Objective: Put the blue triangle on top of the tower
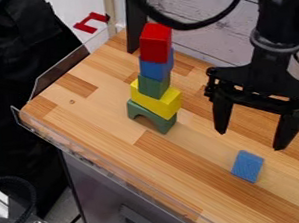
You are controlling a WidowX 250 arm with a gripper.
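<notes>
Black and two-fingered, the claw (pixel 250 139) hangs over the right side of the counter (pixel 164 157) as I view it. Its fingers (pixel 286 132) stand wide apart, tips pointing down, and it has hold of nothing. The blue triangle (pixel 247 166) lies on the wooden surface just beside the gap between the fingertips, on the side nearer to me. A flat, four-sided blue face is presented upward; its full shape cannot be confirmed from here.

The tower stands well apart from that piece, toward the far side of the counter. Inspected from the base up, it consists of a green arch (pixel 151 117), a yellow block (pixel 154 102), a green block (pixel 154 86), a blue block (pixel 155 70) and a red block (pixel 156 43) at the top. The yellow block projects beyond the green block resting on it. All five pieces are stacked in contact, and the column is upright.

A dark post (pixel 137 17) rises behind the tower. A black cable (pixel 187 26) loops in front of the pale plank wall (pixel 192 8). A clear guard (pixel 60 70) runs along the counter's edge, with black fabric (pixel 12 62) beyond it.
</notes>
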